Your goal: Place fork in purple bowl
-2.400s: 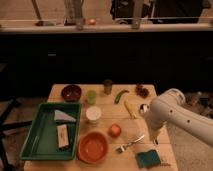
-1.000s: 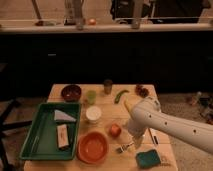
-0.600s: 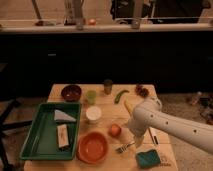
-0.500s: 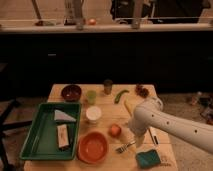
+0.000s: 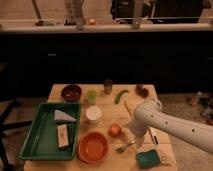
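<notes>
I see the claw (image 5: pixel 134 140) spread just over the fork (image 5: pixel 123 147); the purple bowl (image 5: pixel 71 92) sits well apart, up-left of the fork.

Gripper (image 5: pixel 134 139) is down low with its jaws apart, and the fork (image 5: pixel 123 147) just left of it loses its handle end underneath. The arm (image 5: pixel 172 126) runs off the right edge. The yellow thing (image 5: pixel 128 105) behind the gripper is half covered by the arm. No idea what the dark lump (image 5: pixel 142 91) further back is, too small.

Pretty dim here. Warm light from above only hits the desk (image 5: pixel 107 107), and behind the desk it's near black. Hand (image 5: pixel 133 141) sits low over the desk's front right, in the light.
</notes>
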